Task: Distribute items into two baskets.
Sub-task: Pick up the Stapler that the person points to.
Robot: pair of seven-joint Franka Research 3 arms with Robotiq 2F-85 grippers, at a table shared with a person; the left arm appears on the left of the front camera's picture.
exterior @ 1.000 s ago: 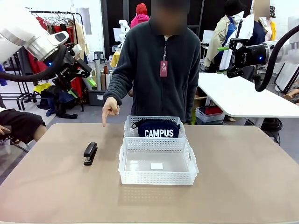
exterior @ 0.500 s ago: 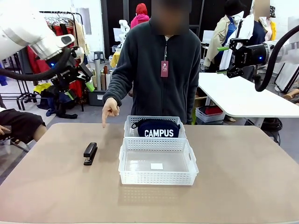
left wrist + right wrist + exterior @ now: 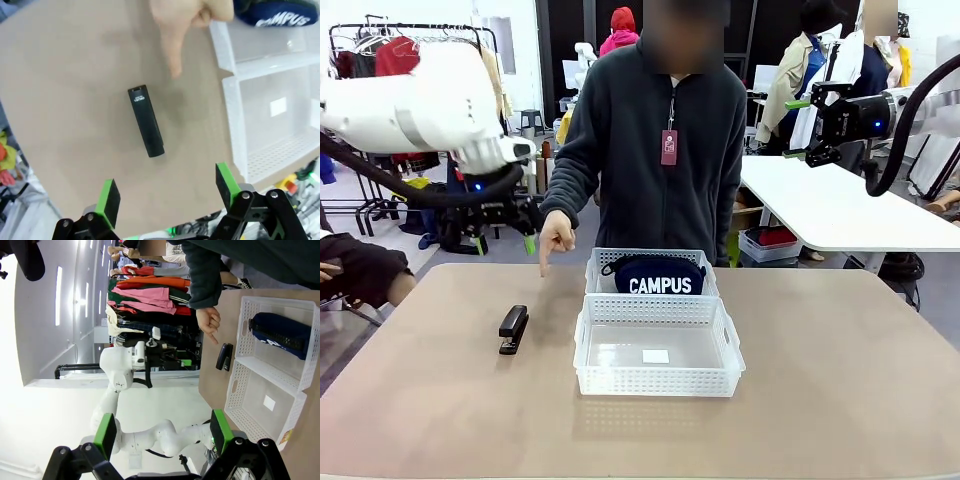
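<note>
Stapler (image 3: 146, 120): black, flat on the bare worktop (image 3: 840, 380). It lies left of the near basket (image 3: 655, 381), apart from it, and is in neither basket.
Pouch (image 3: 658, 276): navy, already lying in the far basket (image 3: 594, 263) and taking up most of it.
Baskets: set long side to long side and touching. The near one holds only a white sticker (image 3: 656, 356) on its floor.
Step in hand: most likely the left arm is going for the stapler, to put it in the near basket.
Left pincer (image 3: 166, 180): wide open and empty, hanging above the worktop's far left. In the wrist view the stapler sits ahead, between the two fingers' lines.
Doing it well: come straight down over the stapler's middle. Roll the wrist slightly so the pads close squarely across its narrow width, not along its length. Keep clear of the person's hand. Lift above the basket wall and let go low over the floor.
Person's hand (image 3: 556, 232): forefinger pointing down at the worktop, near the stapler's far end.
Right pincer (image 3: 800, 128): wide open and empty, held high at the right, well away from the worktop.
Writing: "CAMPUS" in white capitals on the pouch. There is small pale print at the stapler's far end, too small to read. Nothing on the sticker can be read.
</note>
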